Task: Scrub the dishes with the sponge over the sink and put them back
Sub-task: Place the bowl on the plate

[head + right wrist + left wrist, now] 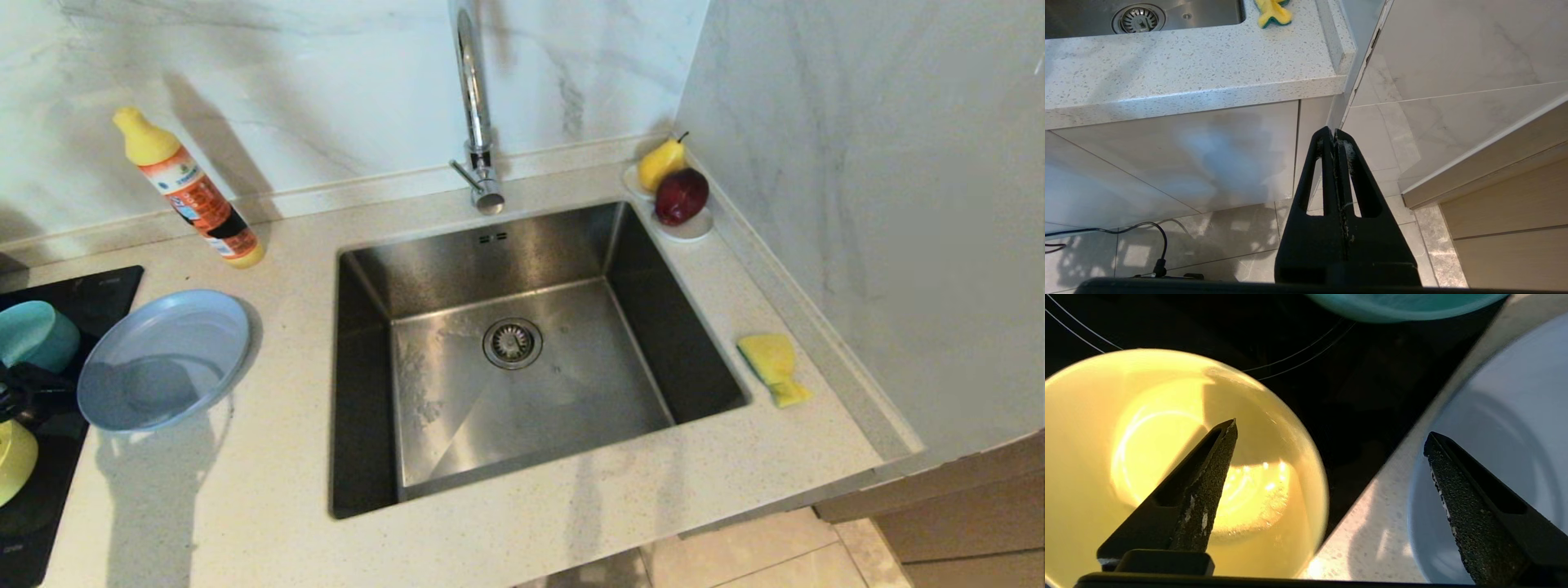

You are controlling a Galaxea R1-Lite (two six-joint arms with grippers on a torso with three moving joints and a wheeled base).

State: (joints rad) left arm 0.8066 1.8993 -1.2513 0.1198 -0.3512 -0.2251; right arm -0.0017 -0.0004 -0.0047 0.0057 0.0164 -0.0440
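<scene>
Head view: the sink (522, 359) lies bare, only its strainer drain (513, 342) in the floor, the tap (476, 106) over its back edge. The left gripper (24, 392) is a dark shape at the far left edge, over the black hob (49, 482); the teal bowl (34, 333) sits just beyond it, the yellow-green bowl (15, 459) just nearer than it, and the grey-blue plate (163, 359), nothing in it, just beside it toward the sink. The sponge (774, 369) lies well away, on the counter across the sink. In the back corner a small white dish (690, 229) holds a pear (660, 163) and a dark red fruit (681, 196). A detergent bottle (192, 192) stands behind the plate.

Left wrist view: the left gripper (1331, 433) stands spread wide and grips nothing; one fingertip hangs over the hollow yellow-green bowl (1106, 416), the other over the grey-blue plate (1515, 396), hob and counter edge between them. The teal bowl (1404, 306) is ahead of the tips.

Right wrist view: the right gripper (1335, 134) hangs above counter height, out past the counter's front edge, fingers pressed together, holding nothing; sponge (1271, 12) far ahead on the counter
</scene>
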